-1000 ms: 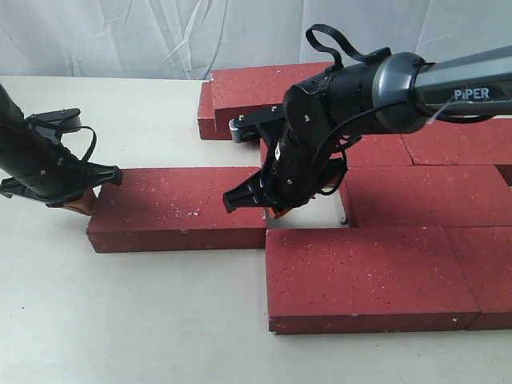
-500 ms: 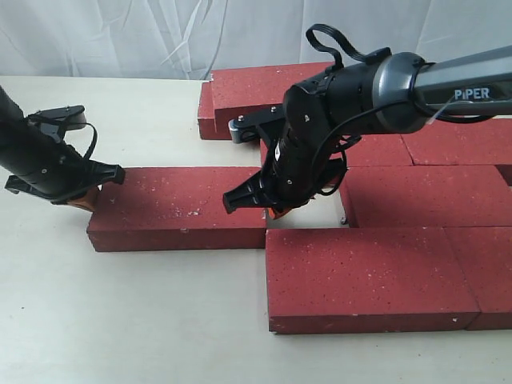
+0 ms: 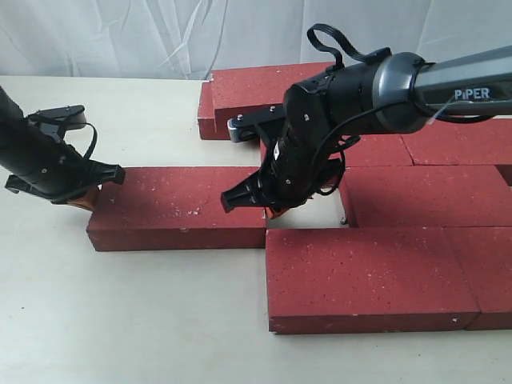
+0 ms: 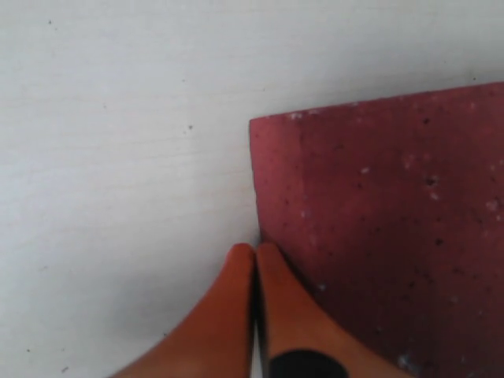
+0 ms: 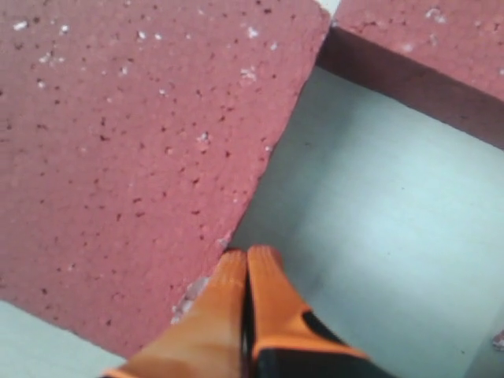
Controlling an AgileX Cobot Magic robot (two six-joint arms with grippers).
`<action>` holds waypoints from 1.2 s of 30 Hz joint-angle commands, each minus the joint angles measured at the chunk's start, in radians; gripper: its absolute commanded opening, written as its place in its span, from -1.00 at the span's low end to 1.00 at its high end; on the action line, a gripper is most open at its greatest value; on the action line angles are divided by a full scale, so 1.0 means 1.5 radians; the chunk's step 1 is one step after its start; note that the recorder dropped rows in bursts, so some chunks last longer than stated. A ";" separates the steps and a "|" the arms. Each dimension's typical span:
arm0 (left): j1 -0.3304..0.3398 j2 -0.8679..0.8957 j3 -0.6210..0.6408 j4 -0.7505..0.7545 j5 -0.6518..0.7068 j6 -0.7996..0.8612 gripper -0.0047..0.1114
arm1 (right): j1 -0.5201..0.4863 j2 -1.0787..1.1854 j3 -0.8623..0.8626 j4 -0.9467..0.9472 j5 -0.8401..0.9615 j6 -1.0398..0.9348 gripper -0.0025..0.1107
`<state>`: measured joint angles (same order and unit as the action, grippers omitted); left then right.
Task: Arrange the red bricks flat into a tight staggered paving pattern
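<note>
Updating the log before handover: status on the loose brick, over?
Both shut: left gripper at left end of loose brick, right gripper at its right end. Brick flat, gap open to next brick. Only right gripper's tips in that gap.

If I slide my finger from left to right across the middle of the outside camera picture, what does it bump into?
Going across: left gripper → loose red brick → right gripper → small gap of bare table → red brick in the paved group.
</note>
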<state>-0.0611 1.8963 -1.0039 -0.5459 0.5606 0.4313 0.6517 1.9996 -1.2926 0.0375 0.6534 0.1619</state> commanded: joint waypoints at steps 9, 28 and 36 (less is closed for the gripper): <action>-0.001 0.001 -0.003 -0.019 0.002 0.002 -0.92 | -0.003 -0.023 0.001 0.002 -0.025 -0.005 -0.97; -0.001 0.001 -0.003 0.022 0.001 -0.003 -0.92 | 0.000 0.000 0.001 0.080 -0.039 -0.055 -0.97; -0.001 0.001 -0.012 0.019 0.002 -0.003 -0.92 | 0.000 -0.043 0.001 0.076 -0.030 -0.055 -0.97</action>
<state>-0.0611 1.8963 -1.0078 -0.4990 0.5489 0.4298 0.6509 1.9746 -1.2891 0.1400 0.6289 0.0896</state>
